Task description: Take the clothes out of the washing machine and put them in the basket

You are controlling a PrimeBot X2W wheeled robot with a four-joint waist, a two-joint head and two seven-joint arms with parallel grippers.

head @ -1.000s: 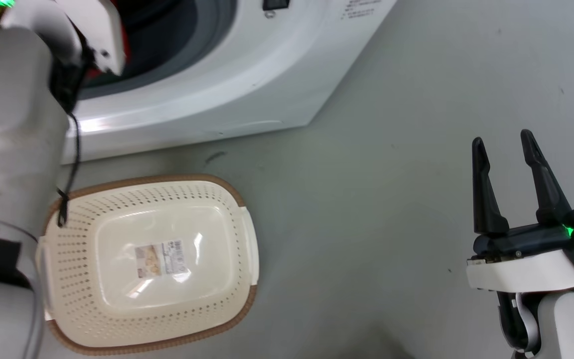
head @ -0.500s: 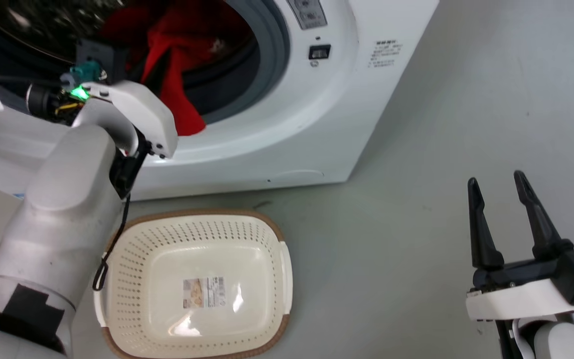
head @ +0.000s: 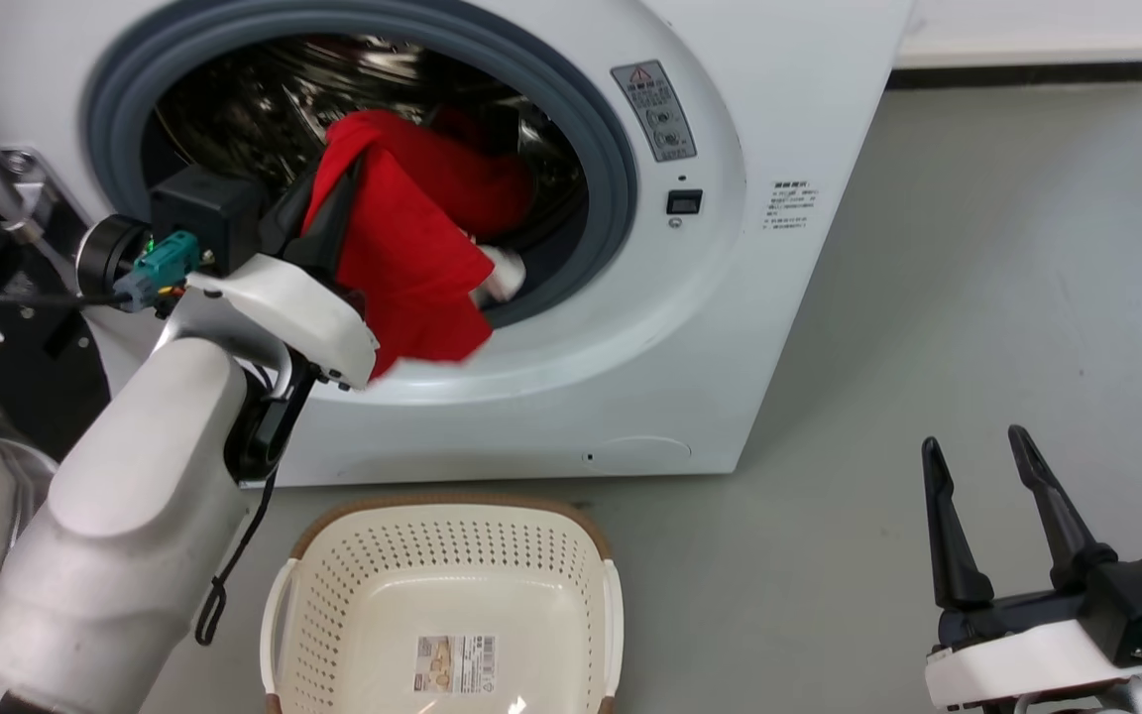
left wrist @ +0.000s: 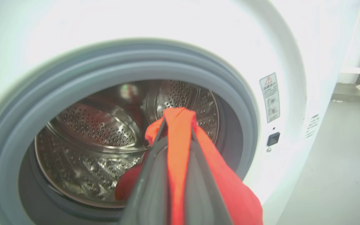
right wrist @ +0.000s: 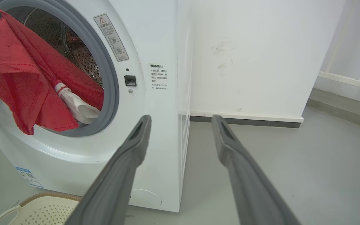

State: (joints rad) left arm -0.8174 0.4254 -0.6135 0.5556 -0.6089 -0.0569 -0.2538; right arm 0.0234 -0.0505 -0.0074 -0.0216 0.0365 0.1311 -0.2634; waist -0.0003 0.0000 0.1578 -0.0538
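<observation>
Grey floor (head: pixel 928 297) meets a white wall (right wrist: pixel 261 47); the washer (head: pixel 779 119) stands on it, mouth facing me, the basket (head: pixel 383 555) just before it holding only a sticker (head: pixel 455 662). My left gripper (left wrist: pixel 178 125) clamps a red garment (head: pixel 412 268) draping down from the drum (left wrist: pixel 98 125) over the ring (head: pixel 611 198); my right gripper (head: pixel 972 438) hangs spread, grasping nothing.

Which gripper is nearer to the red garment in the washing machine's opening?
Left. The left gripper is shut on the red garment at the opening; the right gripper hangs open, right of the washing machine.
</observation>
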